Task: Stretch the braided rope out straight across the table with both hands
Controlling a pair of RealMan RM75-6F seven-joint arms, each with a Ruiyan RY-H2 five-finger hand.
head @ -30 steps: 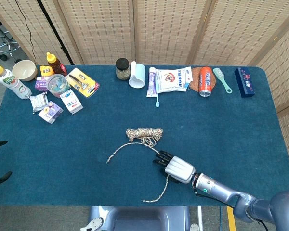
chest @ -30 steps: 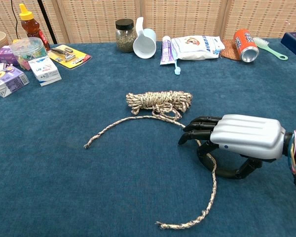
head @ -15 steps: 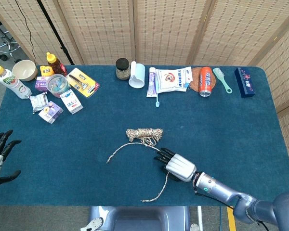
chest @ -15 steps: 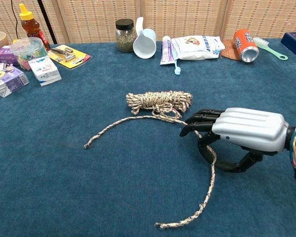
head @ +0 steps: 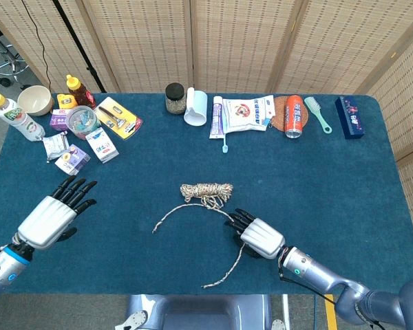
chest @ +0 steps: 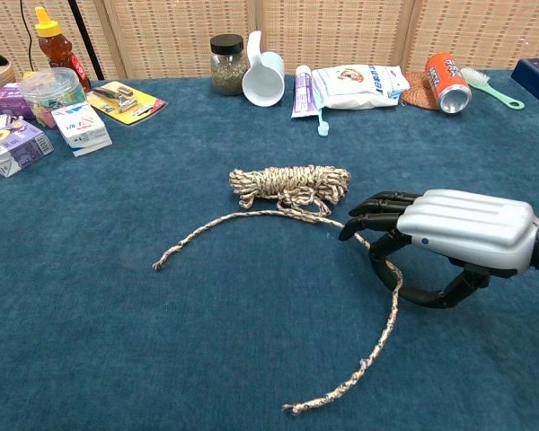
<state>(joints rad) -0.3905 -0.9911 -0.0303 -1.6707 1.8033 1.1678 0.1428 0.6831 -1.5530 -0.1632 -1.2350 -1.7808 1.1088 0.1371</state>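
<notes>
Left hand [head: 49,218] moved in over table, rope [chest: 377,337] tail barely shifted

Both views are bright and evenly lit, apparently from overhead, with only soft, faint shadows under the things on the table [head: 344,179]. A dull sheen lies on the silver back of the right hand [chest: 463,235], without harsh glare. Focus is sharp throughout; the chest view bends slightly at its edges.

The head view looks steeply down over the whole surface [head: 372,172]; the chest view sits low and near (facing the screens), sharing its middle and far edge.
</notes>
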